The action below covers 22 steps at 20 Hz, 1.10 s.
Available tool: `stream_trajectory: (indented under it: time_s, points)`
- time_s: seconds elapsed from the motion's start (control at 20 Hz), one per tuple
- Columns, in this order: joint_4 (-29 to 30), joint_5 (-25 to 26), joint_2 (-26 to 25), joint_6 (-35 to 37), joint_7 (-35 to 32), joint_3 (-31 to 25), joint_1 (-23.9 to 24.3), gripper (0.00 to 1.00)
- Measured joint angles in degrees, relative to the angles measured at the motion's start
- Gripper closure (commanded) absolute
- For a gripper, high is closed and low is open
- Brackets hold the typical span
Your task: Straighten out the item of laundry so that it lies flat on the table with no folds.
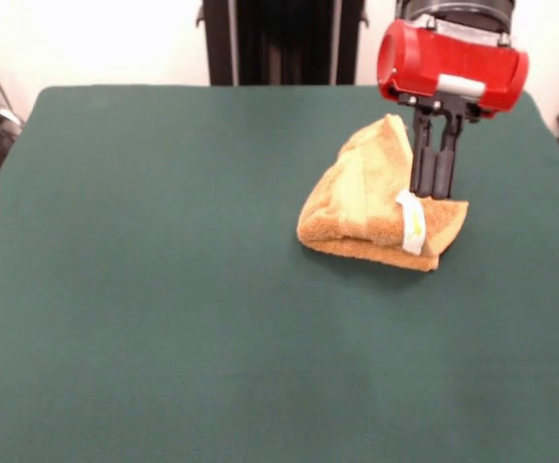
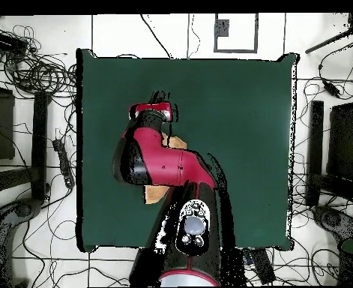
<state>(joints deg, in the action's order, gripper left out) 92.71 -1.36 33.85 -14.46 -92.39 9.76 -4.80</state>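
Note:
The orange-tan towel (image 1: pixel 366 207) lies folded and bunched on the right half of the green table (image 1: pixel 164 289), with its white-yellow care tag (image 1: pixel 412 222) on the near right side and one corner pointing away from the camera. My gripper (image 1: pixel 432 193) comes down at a slant from the red wrist (image 1: pixel 451 68). Its two black fingers (image 1: pixel 421 159) stand close together with their tips in the air, clear of the towel. In the overhead view the arm (image 2: pixel 160 161) covers most of the towel; only tan bits (image 2: pixel 178 141) show beside it.
Cables and stands (image 2: pixel 37 75) lie on the floor around the table. The black pedestal (image 1: pixel 279 39) stands beyond the table's far edge.

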Motion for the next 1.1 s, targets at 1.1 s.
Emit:
stream_trajectory:
  time_s: [1.1]
  points:
    - [0.0, -1.5, -0.1, 0.0, 0.0, 0.1, -0.3, 1.0]
